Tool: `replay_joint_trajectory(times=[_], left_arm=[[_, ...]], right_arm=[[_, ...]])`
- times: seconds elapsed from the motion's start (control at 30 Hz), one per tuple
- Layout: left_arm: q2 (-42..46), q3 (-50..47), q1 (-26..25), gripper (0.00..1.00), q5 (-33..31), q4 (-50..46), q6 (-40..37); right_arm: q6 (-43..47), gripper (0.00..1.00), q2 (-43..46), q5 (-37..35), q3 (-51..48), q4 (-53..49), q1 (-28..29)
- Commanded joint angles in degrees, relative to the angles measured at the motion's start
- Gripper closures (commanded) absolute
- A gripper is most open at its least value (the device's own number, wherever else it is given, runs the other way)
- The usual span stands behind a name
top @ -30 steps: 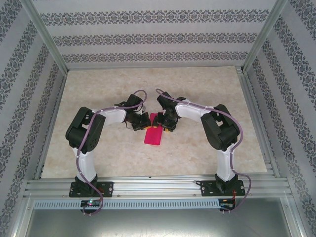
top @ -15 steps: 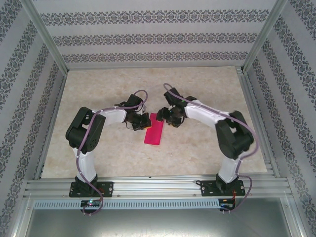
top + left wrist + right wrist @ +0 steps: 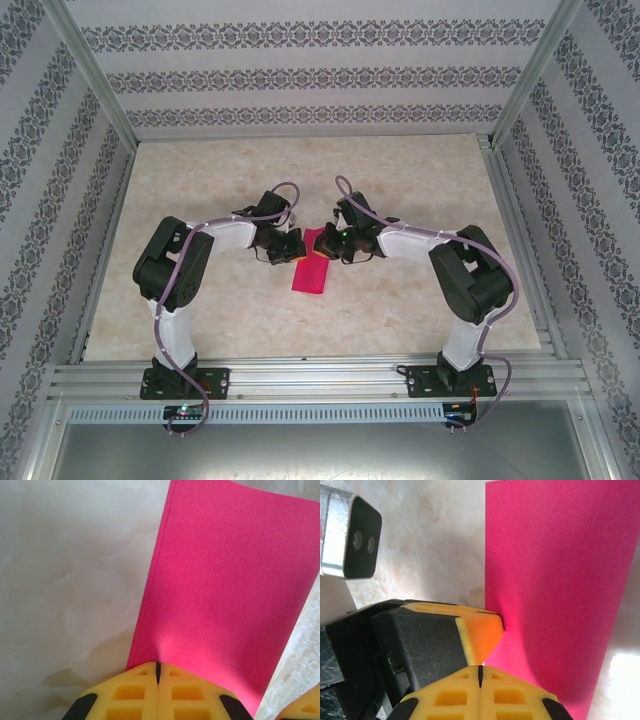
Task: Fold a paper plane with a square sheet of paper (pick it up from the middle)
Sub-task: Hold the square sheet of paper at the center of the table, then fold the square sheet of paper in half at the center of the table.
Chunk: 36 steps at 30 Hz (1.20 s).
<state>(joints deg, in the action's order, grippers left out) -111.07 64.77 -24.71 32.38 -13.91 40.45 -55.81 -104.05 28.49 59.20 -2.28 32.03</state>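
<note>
1. paper: square sheet of paper (image 3: 311, 270), creased into a narrow magenta strip, lies flat at centre of the top view, between the arms.
2. left gripper (image 3: 157, 672) and right gripper (image 3: 480, 676): fingers pressed together, left tips on the strip, right tips raised above it; pinching a layer or not, cannot tell.
3. step, my reading: sharpening the crease. press straight down, anchor with one tip, slide the other along the fold.
4. table (image 3: 420, 190): glossy marble-look, probably slippery. patterned walls (image 3: 300, 80), aluminium frame (image 3: 300, 372).

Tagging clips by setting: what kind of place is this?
Probably a lab robot test cell, not a home: an aluminium frame boxes in a marble-look table, patterned wallpaper lines the walls, and a left arm and right arm bolted at the near edge meet over a pink paper.
</note>
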Motion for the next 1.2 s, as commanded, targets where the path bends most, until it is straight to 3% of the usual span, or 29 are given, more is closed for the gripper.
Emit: replay_joint_trajectory(times=[0.0, 0.2, 0.67, 1.0, 1.17], left_arm=[[-1.2, -0.2, -0.7, 1.00, -2.8, -5.1, -1.7], [-1.6, 0.4, -0.6, 1.00, -2.8, -5.7, -2.1], [-2.7, 0.7, -0.6, 1.00, -2.4, -5.5, -2.0], [-2.7, 0.4, -0.7, 1.00, -2.3, -5.5, -2.0], [-2.7, 0.7, -0.6, 1.00, -2.2, -5.8, -2.2]], right_arm=[[0.5, 1.00, 0.3, 1.5, -1.4, 2.0, 0.1], [0.8, 0.99, -1.1, 4.0, -3.3, 4.0, -0.6], [5.2, 0.96, -3.1, 2.6, -7.5, 4.2, -1.2], [6.9, 0.95, -1.9, -3.4, -9.8, 1.0, -0.3], [4.8, 0.96, 3.2, 2.3, -9.6, 7.4, -0.3]])
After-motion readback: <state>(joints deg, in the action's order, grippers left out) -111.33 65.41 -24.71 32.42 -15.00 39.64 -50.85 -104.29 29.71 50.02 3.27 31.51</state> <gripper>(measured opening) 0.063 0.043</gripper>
